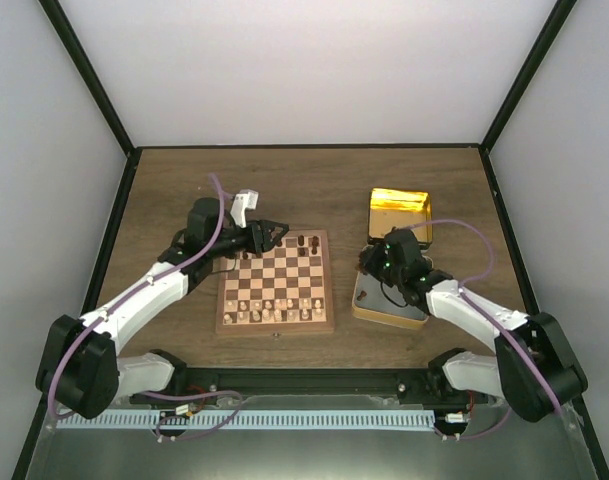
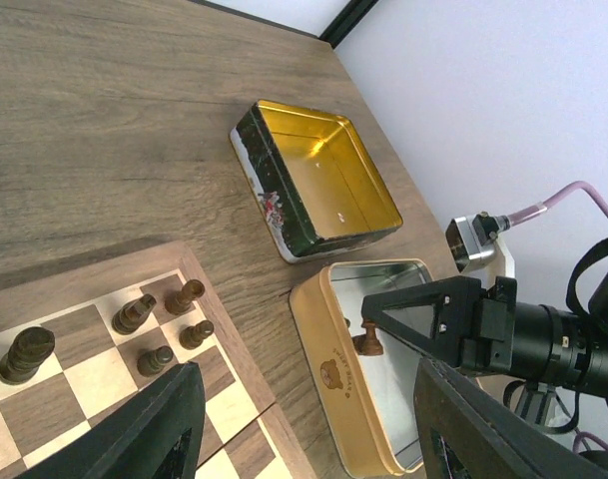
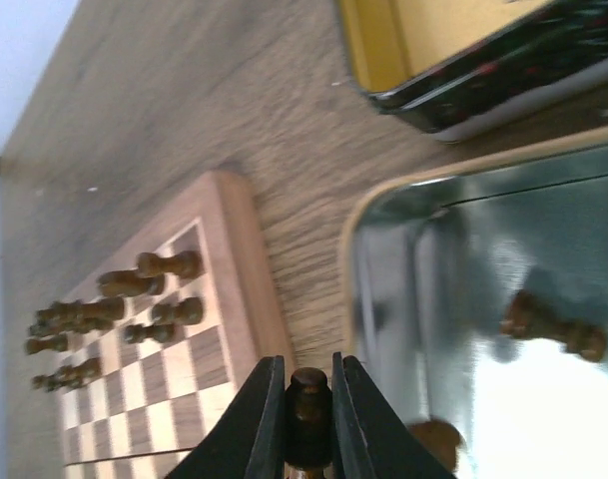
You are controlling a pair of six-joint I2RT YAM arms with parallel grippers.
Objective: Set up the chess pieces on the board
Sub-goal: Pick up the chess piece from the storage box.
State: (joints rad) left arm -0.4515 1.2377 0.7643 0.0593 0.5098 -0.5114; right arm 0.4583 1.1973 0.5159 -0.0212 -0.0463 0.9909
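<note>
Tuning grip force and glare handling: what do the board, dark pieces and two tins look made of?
Board: wood, visible grain, satin finish.
Dark pieces: probably stained turned wood, slight sheen.
Deep tin: metal, glossy gold inside, dark printed outside.
Shallow tin: metal, mirror-like silvery floor, cream painted rim.

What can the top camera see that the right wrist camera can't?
Only the top camera shows the left gripper by the far edge of the board, and pale pieces on its near rows. Only the right wrist camera shows the right gripper with jaws shut on a dark chess piece. Both show the board, dark pieces standing on it, a dark piece lying in the tin lid, and the gold tin.
</note>
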